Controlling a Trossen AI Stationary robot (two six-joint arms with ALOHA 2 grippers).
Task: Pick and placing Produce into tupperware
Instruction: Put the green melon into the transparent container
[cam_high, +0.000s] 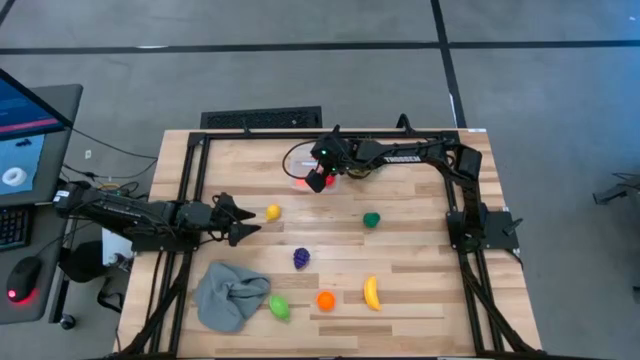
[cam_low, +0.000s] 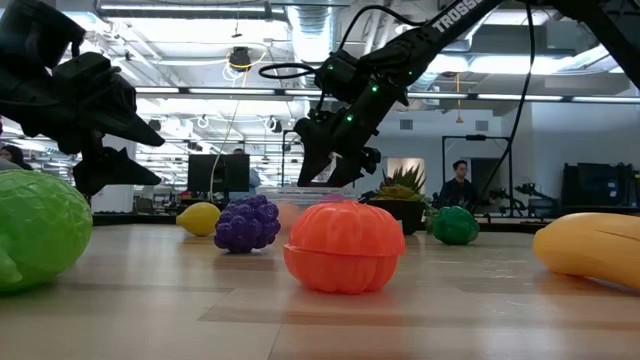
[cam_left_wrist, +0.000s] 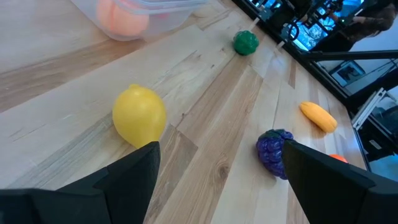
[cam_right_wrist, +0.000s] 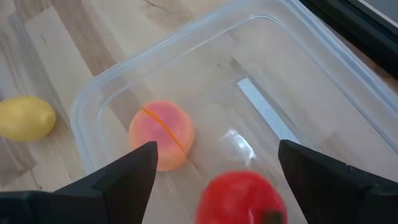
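Observation:
The clear tupperware (cam_right_wrist: 311, 81) sits near the table's far edge, also seen in the high view (cam_high: 300, 170). Inside it lie a peach-coloured fruit (cam_right_wrist: 160, 135) and a red fruit (cam_right_wrist: 242, 198). My right gripper (cam_right_wrist: 216, 146) hovers open above the tupperware (cam_high: 320, 172), with the red fruit below the gap between its fingers, untouched. My left gripper (cam_left_wrist: 221, 146) is open, low over the table's left part (cam_high: 240, 222), pointing at the yellow lemon (cam_left_wrist: 139, 115), which rests on the wood just ahead of it.
On the wood lie purple grapes (cam_high: 301, 257), a dark green vegetable (cam_high: 372, 219), a banana (cam_high: 372, 292), an orange fruit (cam_high: 325, 299), a light green fruit (cam_high: 279, 307) and a crumpled grey cloth (cam_high: 230, 295). Black frame rails (cam_high: 190, 200) run along the table's sides.

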